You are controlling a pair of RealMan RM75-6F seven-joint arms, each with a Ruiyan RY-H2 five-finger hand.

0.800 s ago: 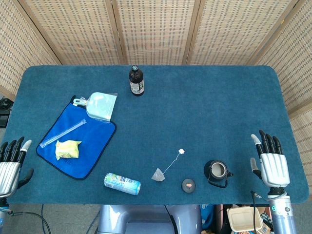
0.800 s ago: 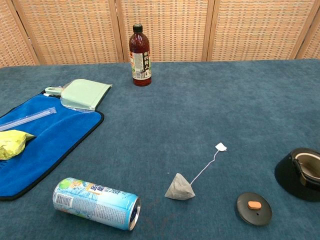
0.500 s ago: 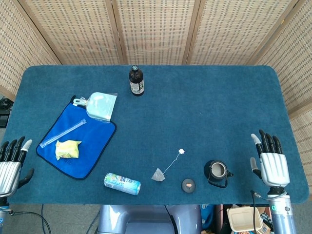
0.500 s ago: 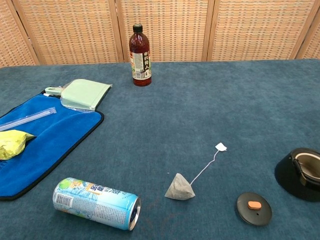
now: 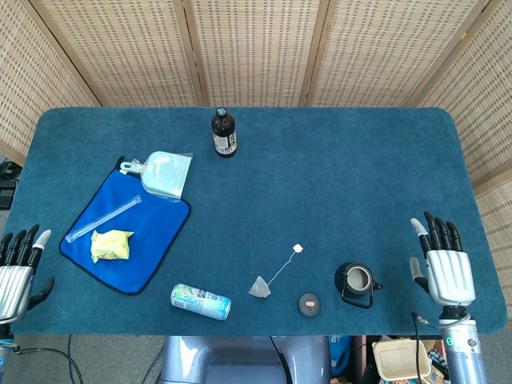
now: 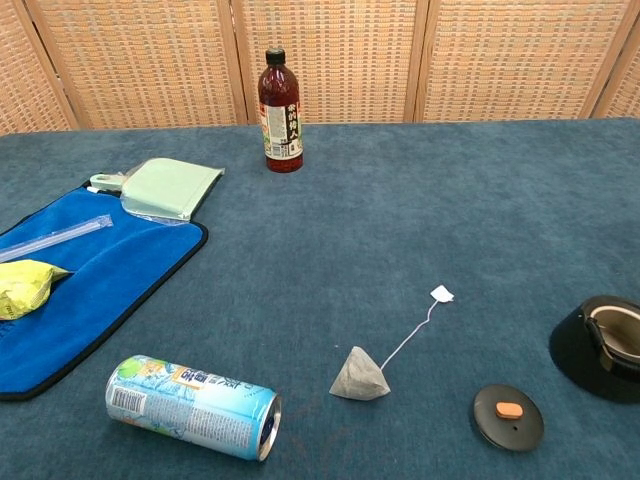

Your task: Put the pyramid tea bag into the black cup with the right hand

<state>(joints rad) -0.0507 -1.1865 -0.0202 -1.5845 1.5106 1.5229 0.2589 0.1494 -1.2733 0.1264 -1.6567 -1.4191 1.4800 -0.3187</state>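
The grey pyramid tea bag lies on the blue table near the front edge, its string running up-right to a small white tag. The black cup stands upright and uncovered to the right of it. Its round black lid lies flat between the two. My right hand hovers open at the table's front right, fingers spread, right of the cup. My left hand is open at the front left corner. Neither hand shows in the chest view.
A can lies on its side left of the tea bag. A blue cloth holds a yellow packet, a clear tube and a pale green dustpan. A dark bottle stands at the back.
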